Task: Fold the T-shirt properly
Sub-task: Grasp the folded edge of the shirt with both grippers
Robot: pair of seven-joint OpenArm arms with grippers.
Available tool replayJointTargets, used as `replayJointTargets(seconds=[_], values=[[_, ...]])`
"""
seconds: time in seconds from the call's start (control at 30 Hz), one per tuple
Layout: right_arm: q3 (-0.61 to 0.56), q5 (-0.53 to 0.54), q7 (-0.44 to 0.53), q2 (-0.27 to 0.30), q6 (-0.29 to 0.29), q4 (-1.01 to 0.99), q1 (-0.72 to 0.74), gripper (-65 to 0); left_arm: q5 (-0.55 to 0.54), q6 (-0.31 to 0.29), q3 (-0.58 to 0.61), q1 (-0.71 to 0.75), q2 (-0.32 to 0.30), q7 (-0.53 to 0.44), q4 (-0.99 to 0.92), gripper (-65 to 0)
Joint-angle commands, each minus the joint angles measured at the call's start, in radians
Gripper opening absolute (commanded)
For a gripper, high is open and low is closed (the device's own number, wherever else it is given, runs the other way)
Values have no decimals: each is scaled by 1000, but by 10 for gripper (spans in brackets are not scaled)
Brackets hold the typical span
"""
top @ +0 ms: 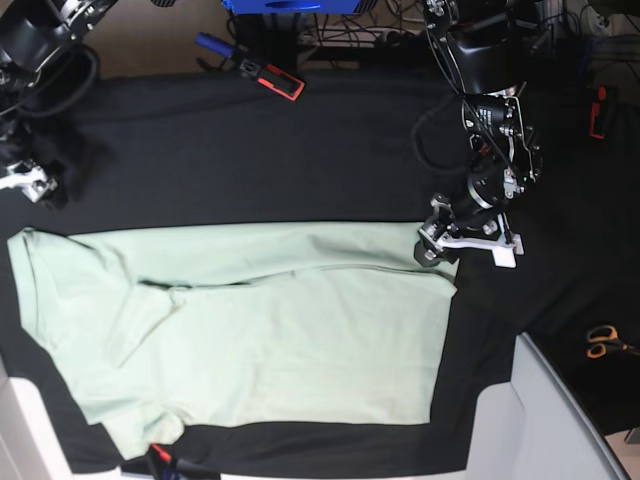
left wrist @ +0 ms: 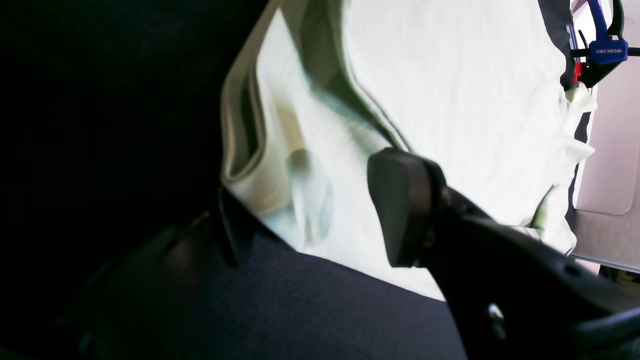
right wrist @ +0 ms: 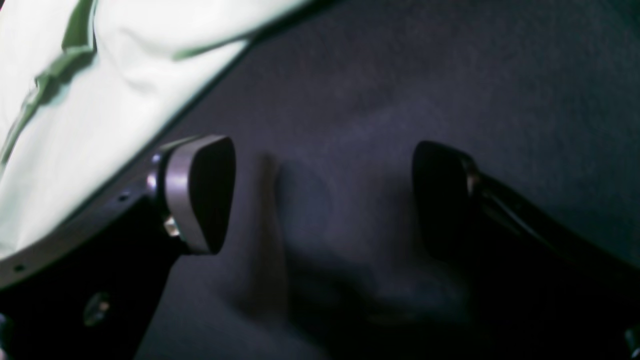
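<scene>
The pale mint-green T-shirt (top: pixel 280 330) lies spread flat on the black tablecloth (top: pixel 330 150), its length running left to right. My left gripper (top: pixel 437 245) is down at the shirt's far right corner. In the left wrist view, the left gripper (left wrist: pixel 312 215) stands open, with a rumpled, folded edge of the T-shirt (left wrist: pixel 450 100) lying between its fingers (left wrist: pixel 400 205). My right gripper (top: pixel 28 182) is at the far left, just beyond the shirt's corner. The right wrist view shows the right gripper (right wrist: pixel 322 197) wide open over bare black cloth, with the T-shirt (right wrist: pixel 100 90) off to one side of it.
A blue clamp (left wrist: pixel 605 50) grips the table edge by the shirt. Orange-handled scissors (top: pixel 600 340) lie at the right. A red-and-black tool (top: pixel 280 80) sits at the back. A pale board (top: pixel 550 420) fills the front right corner, and another clamp (top: pixel 160 460) stands at the front edge.
</scene>
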Motion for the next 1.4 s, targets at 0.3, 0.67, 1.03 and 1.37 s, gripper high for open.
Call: replayJointTargets(seconds=[0.3, 0.67, 1.03, 1.37], values=[[116, 11, 6, 72, 5, -197, 161, -135, -6, 3, -1, -19, -3, -49, -32, -601], [171, 10, 123, 213, -3, -537, 277, -136, -6, 3, -1, -20, -5, -51, -55, -650], [170, 4, 144, 214, -3, -583, 346, -312, -6, 3, -2, -31, -8, -51, -56, -650], [167, -3, 209, 216, -5, -603, 356, -445, -6, 3, -2, -32, -23, -51, -56, -650]])
